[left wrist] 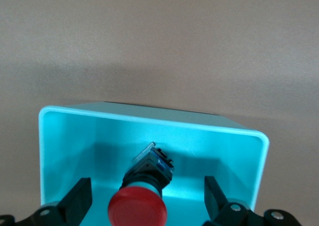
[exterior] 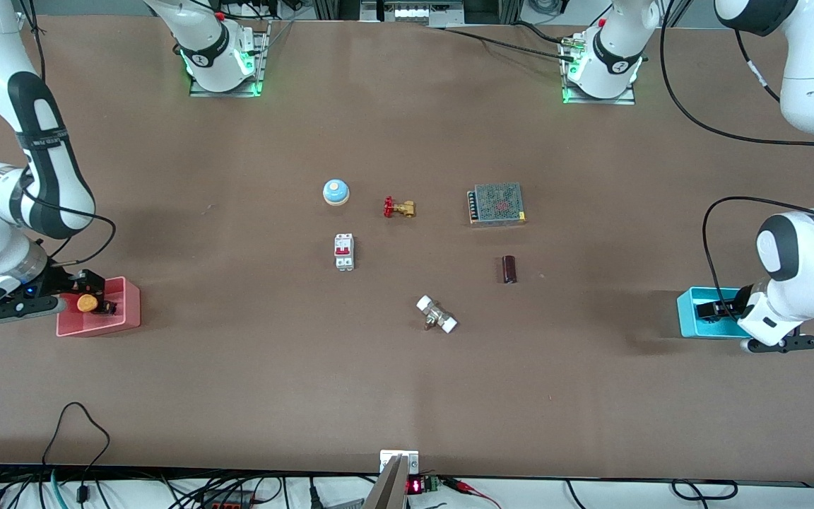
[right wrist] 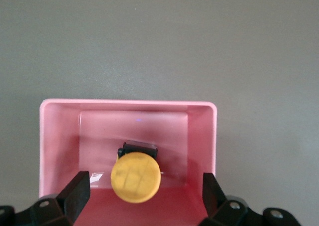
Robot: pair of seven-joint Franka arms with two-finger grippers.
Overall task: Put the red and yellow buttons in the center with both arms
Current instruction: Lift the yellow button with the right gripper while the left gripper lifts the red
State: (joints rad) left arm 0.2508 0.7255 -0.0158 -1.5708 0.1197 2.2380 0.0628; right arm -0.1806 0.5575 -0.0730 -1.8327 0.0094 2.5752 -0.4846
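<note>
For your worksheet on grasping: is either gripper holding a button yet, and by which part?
Nothing is held. The left gripper is open around the red button in the cyan bin; the right gripper is open around the yellow button in the pink bin.

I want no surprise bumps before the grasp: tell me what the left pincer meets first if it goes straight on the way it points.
Most likely the red button. The left pincer is open over the cyan bin, and the button lies in the bin between its fingers, cap toward the camera. Depth is unclear, so a fingertip might reach the bin floor at the same time.

red button cap cut off by frame edge, left pincer bases cropped
</note>
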